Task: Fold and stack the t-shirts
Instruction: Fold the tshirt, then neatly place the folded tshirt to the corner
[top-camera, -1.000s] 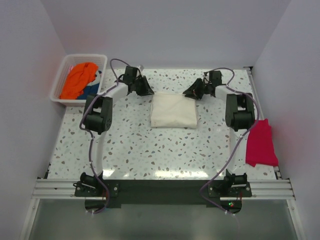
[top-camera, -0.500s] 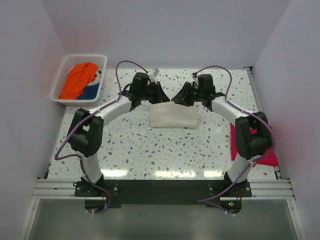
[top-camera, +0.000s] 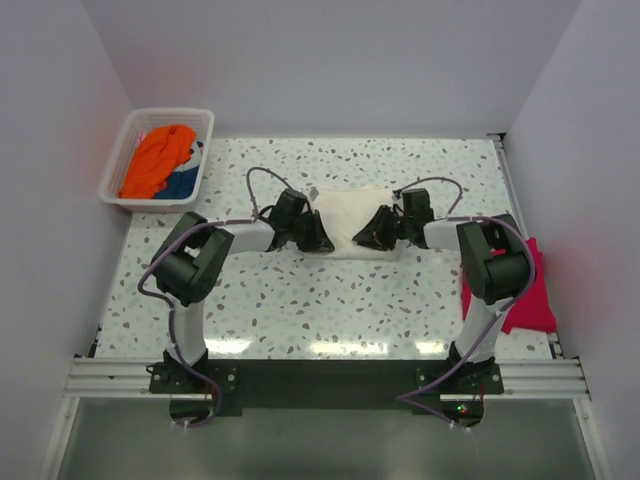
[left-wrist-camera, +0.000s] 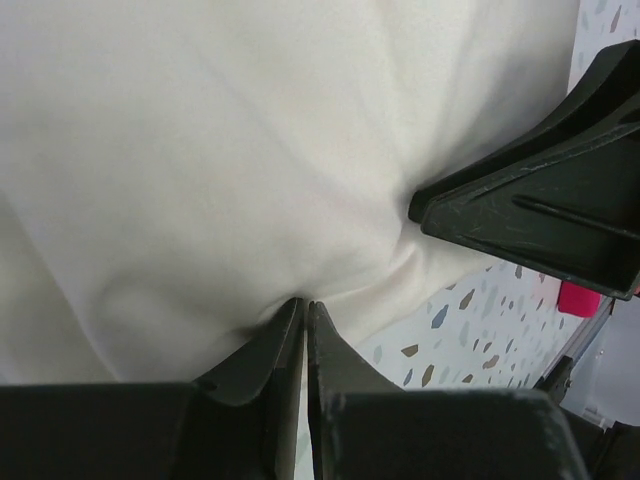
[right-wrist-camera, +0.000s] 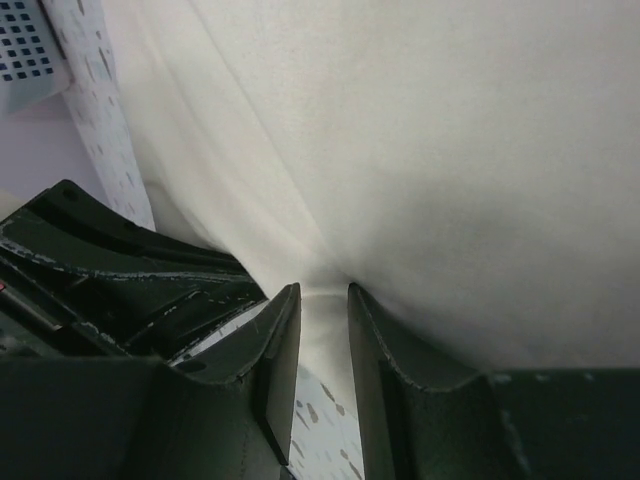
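Note:
The folded cream-white t-shirt (top-camera: 350, 208) lies mid-table. My left gripper (top-camera: 322, 243) is at its near-left corner, shut on a pinch of the cream cloth (left-wrist-camera: 250, 130), which puckers at the tips (left-wrist-camera: 304, 303). Close beside it, my right gripper (top-camera: 365, 240) is at the near edge. Its jaws (right-wrist-camera: 322, 290) are part open at the same shirt (right-wrist-camera: 450, 150). Each wrist view shows the other gripper right alongside. A crimson-red t-shirt (top-camera: 530, 290) lies at the table's right edge, partly behind the right arm. Orange (top-camera: 155, 160) and blue (top-camera: 182, 183) t-shirts sit in the basket.
A white slatted basket (top-camera: 128, 128) stands at the far left corner, on the speckled table (top-camera: 300, 300). The walls of the enclosure close in on the left, right and back. The right arm's elbow (top-camera: 495, 262) rises next to the red shirt.
Both grippers have come from the cream shirt's far corners, over it, down to its near edge, and now stand close together there.

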